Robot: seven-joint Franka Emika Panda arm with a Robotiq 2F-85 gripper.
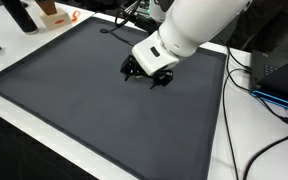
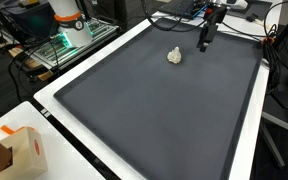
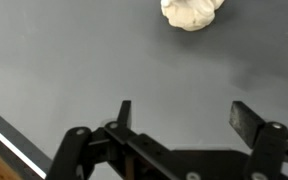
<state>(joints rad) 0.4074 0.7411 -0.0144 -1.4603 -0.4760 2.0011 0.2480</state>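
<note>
We see a small, off-white lump point(image 3: 192, 12), crumpled and rounded with soft folds, lying alone on the dark grey mat point(image 3: 74, 60). In an exterior view the lump point(image 2: 175, 56) sits toward the mat's far end. Our gripper point(image 3: 184, 115) hangs low just beside it, jaws spread wide, grasping nothing and clear of the lump.

A dark grey mat point(image 1: 94, 115) covers almost the whole white table point(image 1: 224, 140), leaving a pale strip along each edge. In an exterior view black cables point(image 1: 256, 150) trail over one edge strip, and a blue light strip runs along dark equipment. In an exterior view a cardboard box point(image 2: 24, 150) stands off the mat's near corner. Beyond the far edge, a wire rack point(image 2: 56, 45) glows green. The light is soft and even.
</note>
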